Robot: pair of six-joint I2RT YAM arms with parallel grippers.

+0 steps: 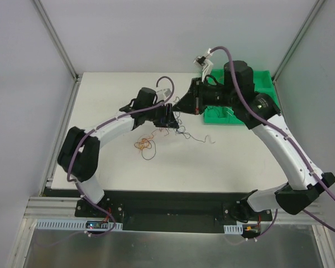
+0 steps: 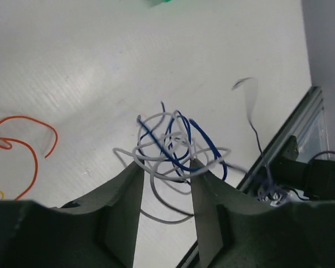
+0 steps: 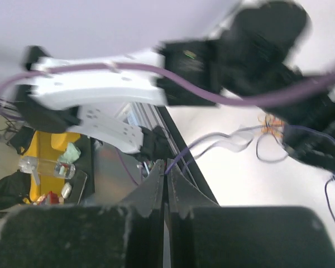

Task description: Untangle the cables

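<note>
The cables are a small knot of thin blue, white and black wires at the table's middle, with loose orange and dark loops to its left. In the left wrist view the blue and white knot lies right at the tips of my left gripper, whose jaws stand apart around it. My left gripper hovers over the knot. My right gripper is well above it. Its jaws are shut on a blue-purple wire, which runs off slack toward an orange tangle.
A green bin stands at the back right, under the right arm. A loose orange wire lies left of the knot. The table's dark front rail is close to the knot in the left wrist view.
</note>
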